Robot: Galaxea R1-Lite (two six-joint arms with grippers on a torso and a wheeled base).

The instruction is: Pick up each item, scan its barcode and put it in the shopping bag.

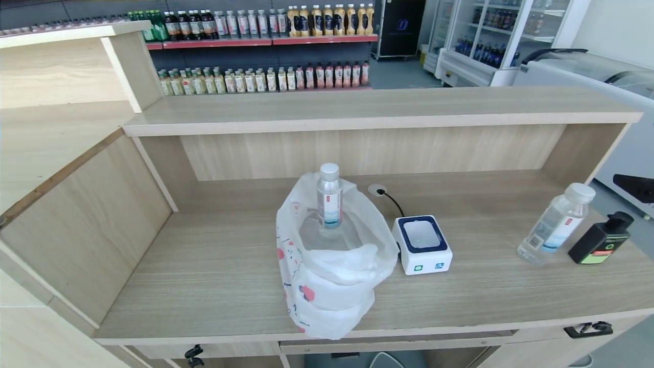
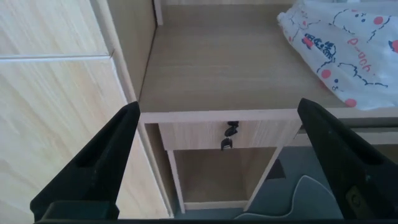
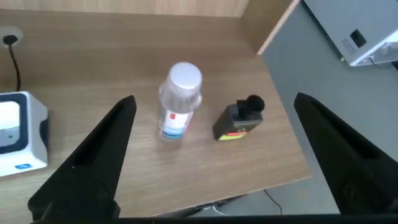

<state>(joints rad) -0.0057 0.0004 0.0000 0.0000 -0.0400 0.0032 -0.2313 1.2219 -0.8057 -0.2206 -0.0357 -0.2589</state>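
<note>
Counter [image 1: 214,276] below, right end effector [image 3: 214,99] hangs spread above the bottle [image 3: 179,102], left end effector [image 2: 219,104] spread off its edge

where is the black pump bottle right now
In the head view the black pump bottle stands at the right end of the counter, just right of the clear water bottle.

The counter [image 1: 214,276] is pale matt wood-grain board. The shopping bag [image 1: 332,291] is thin, crinkled, translucent white plastic. The bagged water bottle [image 1: 329,202] and the loose water bottle [image 1: 554,225] are clear glossy plastic.
</note>
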